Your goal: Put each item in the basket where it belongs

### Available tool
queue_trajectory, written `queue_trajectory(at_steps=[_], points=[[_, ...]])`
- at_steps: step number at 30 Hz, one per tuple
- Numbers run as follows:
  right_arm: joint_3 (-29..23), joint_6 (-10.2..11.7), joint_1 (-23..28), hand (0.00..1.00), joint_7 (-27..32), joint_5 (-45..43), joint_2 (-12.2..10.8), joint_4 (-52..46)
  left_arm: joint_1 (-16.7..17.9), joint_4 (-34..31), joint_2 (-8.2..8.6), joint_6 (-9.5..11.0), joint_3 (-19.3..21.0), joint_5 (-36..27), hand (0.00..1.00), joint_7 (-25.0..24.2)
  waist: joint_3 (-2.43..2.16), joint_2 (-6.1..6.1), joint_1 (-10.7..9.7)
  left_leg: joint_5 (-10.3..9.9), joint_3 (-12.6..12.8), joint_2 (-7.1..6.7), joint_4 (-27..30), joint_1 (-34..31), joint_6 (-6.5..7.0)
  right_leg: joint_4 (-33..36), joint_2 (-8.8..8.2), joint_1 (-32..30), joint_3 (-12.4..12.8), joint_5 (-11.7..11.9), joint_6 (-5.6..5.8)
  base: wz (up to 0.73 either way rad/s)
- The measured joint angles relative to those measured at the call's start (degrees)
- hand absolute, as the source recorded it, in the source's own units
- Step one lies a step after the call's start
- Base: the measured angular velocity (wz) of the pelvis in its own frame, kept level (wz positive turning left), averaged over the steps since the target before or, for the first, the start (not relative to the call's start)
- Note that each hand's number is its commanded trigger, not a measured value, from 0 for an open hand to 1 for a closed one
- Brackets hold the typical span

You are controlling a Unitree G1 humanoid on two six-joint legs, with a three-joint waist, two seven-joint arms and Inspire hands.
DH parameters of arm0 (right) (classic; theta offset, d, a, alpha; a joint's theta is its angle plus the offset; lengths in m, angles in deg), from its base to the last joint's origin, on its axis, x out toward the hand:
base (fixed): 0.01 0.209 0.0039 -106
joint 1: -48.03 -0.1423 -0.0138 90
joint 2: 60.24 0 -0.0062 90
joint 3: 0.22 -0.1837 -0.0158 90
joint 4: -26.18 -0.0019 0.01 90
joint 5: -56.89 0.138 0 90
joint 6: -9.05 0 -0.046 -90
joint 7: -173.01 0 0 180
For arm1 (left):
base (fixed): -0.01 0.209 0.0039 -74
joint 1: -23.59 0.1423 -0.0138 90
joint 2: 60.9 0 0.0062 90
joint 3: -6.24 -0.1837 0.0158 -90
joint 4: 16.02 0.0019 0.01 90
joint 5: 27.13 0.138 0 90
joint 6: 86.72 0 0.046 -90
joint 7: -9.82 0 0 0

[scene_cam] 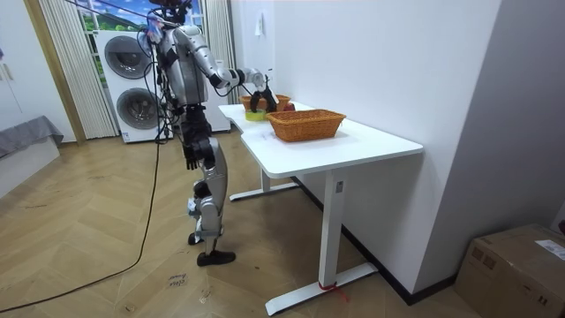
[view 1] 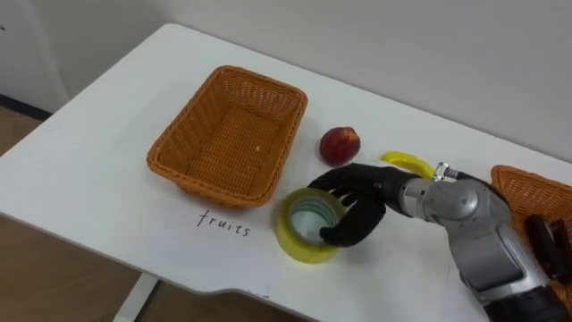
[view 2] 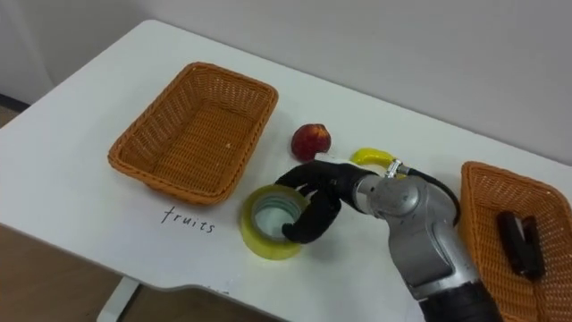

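Observation:
A yellow tape roll lies flat on the white table, near its front edge. My right hand rests on the roll's right side, thumb inside the ring and fingers curled over the rim. A red peach sits just behind the hand, and a yellow banana lies to its right, partly hidden by my wrist. An empty wicker basket stands to the left, with a handwritten word on the table in front of it. My left hand hangs at my side in the room view.
A second wicker basket at the far right holds a dark office item. The wall runs close behind the table. I stand at the table's long front side, with washing machines behind me.

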Motion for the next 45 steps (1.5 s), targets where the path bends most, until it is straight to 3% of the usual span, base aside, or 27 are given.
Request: queue_trajectory(at_steps=[22, 27, 32, 37, 40, 43, 45], points=[[1.39, -1.11, -1.17, 1.0, -1.43, -0.6, 0.18, 1.98, -2.43, 3.54, -0.88, -1.03, 0.07, 0.12, 0.0, 2.87, 0.06, -0.43, 0.91, 0.0, -0.37, 0.01, -0.18, -0.04, -0.01, -0.09, 0.13, -0.09, 0.15, 0.0, 0.0, 0.01], [1.31, -0.7, -1.18, 1.0, -0.48, 2.57, 1.34, 2.88, -2.07, 3.5, -0.86, -0.77, -0.06, -0.33, 0.0, 3.86, 0.06, -0.88, 1.58, 0.03, -0.34, 0.0, -0.16, -0.03, -0.04, 0.01, 0.15, -0.14, 0.36, 0.0, 0.0, 0.0], [0.91, 0.21, 0.18, 1.0, 1.55, 6.3, 2.49, 1.87, -1.83, 3.1, -0.82, -0.32, 0.0, 0.05, 0.0, 4.35, 0.05, -0.91, 1.01, 0.02, -0.31, -0.01, -0.01, -0.21, -0.03, -0.05, 0.08, -0.19, 0.31, 0.0, 0.0, 0.0], [-4.62, 2.82, 5.46, 1.0, 5.02, 10.45, 2.46, -2.56, -0.34, 1.68, -0.46, 1.93, 1.81, -0.02, 0.0, 4.37, 0.07, -0.27, -1.37, 0.05, -0.36, -0.07, -0.04, -0.18, 0.02, -0.02, -0.02, -0.1, 0.51, 0.0, 0.0, 0.01], [-10.45, 4.24, 7.23, 1.0, 7.82, 14.33, 2.47, -5.18, 1.5, 1.82, -0.03, 3.26, 2.81, -0.56, 0.0, 4.37, -0.24, 1.03, -4.04, 0.07, -0.17, -0.14, 0.02, 0.09, 0.08, 0.04, -0.11, 0.06, 0.51, 0.0, 0.01, -0.03], [-15.97, 6.25, 7.25, 1.0, 12.9, 17.48, 2.46, -6.13, 2.35, 1.57, 0.67, 4.67, 3.32, -0.44, 0.0, 4.38, 0.05, 2.46, -6.3, 0.09, 0.41, -0.11, -0.01, 0.16, 0.11, 0.01, -0.14, 0.02, 0.66, 0.03, 0.04, -0.09], [-19.55, 7.71, 7.35, 1.0, 16.29, 17.4, 2.45, -6.15, 3.09, 0.49, 1.93, 5.91, 4.67, -0.37, 0.0, 4.38, -0.22, 3.65, -7.18, 0.09, 0.88, -0.03, -0.01, 0.24, 0.11, 0.06, -0.09, -0.11, 1.25, 0.04, 0.02, -0.09]])
